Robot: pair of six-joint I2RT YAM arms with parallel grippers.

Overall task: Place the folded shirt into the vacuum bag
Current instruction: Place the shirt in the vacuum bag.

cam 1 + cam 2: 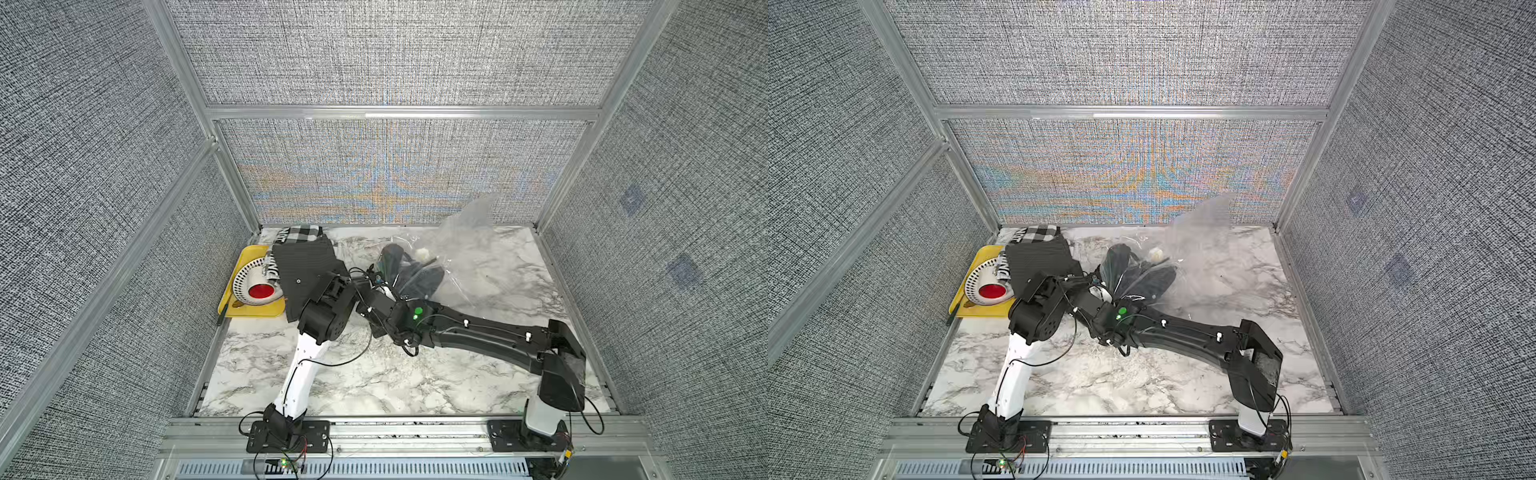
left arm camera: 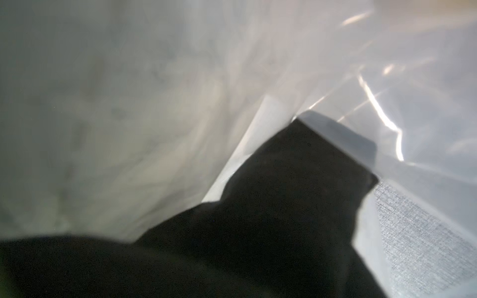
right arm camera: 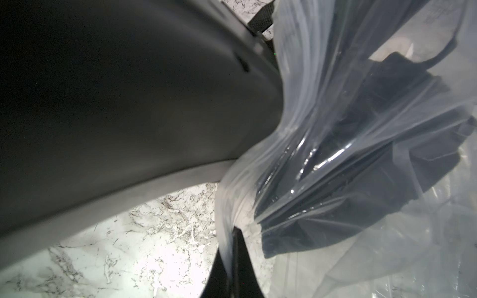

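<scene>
**Folded shirt** (image 1: 415, 276): dark and bunched rather than flat. It is already inside the vacuum bag (image 1: 478, 257), just past the mouth.

**Bag:** lies at the far right-centre of the marble table (image 1: 374, 386). Its far corner stands up against the back wall.

**Left gripper** (image 1: 374, 280): reaches into the mouth from the left. Its wrist view shows only film all round and dark cloth, and the jaws are buried. They appear pressed nearly together, I judge on a fold of the shirt.

**Right gripper** (image 3: 232, 240): clamped tight on a gathered strip of the bag's edge. It holds the mouth up, just beside the left arm.

**Far left, not involved:** a pile of other folded clothes (image 1: 307, 266) lies partly over a yellow tray (image 1: 232, 303).

**Risks, my judgement:**
- The shirt sits near the opening, so a snagged fold could come back out when the left gripper withdraws.
- The film looks slick. If it slides out of the pinch, the mouth would collapse onto the left wrist.
- The arms are very close, so a sideways move could knock them together.
- Only one edge is anchored, so pushing deeper may shove the whole bag right.
</scene>
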